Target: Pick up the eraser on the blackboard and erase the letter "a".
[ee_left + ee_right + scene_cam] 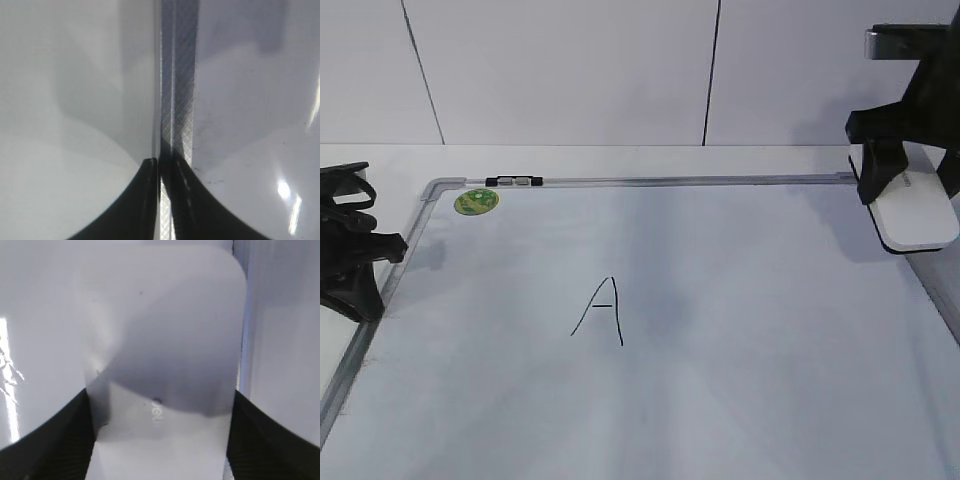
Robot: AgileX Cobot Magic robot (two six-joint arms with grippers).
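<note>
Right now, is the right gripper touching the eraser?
Touching. In the right wrist view the right gripper has a black finger pressed against each long side of the white eraser; the exterior view also shows it clamped near the blackboard corner.

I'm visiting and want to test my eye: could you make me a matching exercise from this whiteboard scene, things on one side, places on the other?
Things:
1. white rounded plastic eraser
2. small round green sticker
3. handwritten black capital letter A
4. left gripper

Places:
a. middle of the white dry-erase board
b. on the board's left frame edge
c. board's far right corner, between the right gripper's fingers
d. board's far left corner

Pairs: 1-c, 2-d, 3-a, 4-b
</note>
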